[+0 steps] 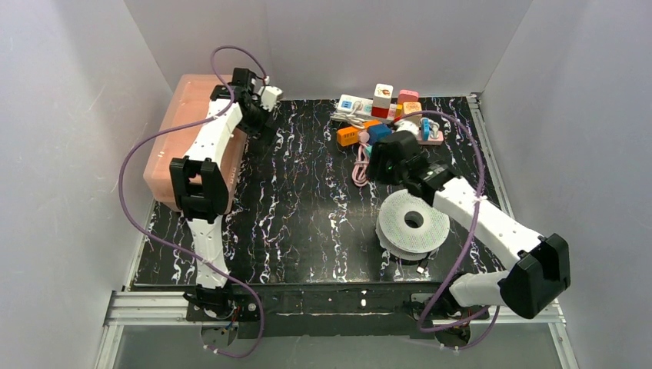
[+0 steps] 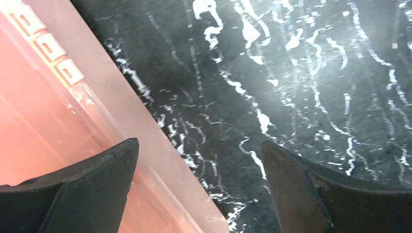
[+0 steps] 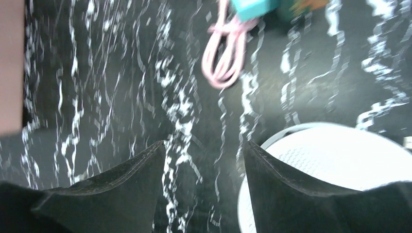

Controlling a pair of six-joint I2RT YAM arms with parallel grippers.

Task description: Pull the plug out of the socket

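Observation:
The short orange socket lies at the back middle of the black marbled table, with a blue plug at its right end. Its pink cable is coiled just in front of it. My right gripper hovers right of that coil, above the table, open and empty. In the right wrist view the open gripper points at bare table, with the pink cable ahead and the blue plug at the top edge. My left gripper is far off at the back left, open and holding nothing.
A pink translucent bin fills the left side, and its rim lies under my left gripper. A white spool stands under my right forearm. A long white strip, a pink strip and several adapters crowd the back.

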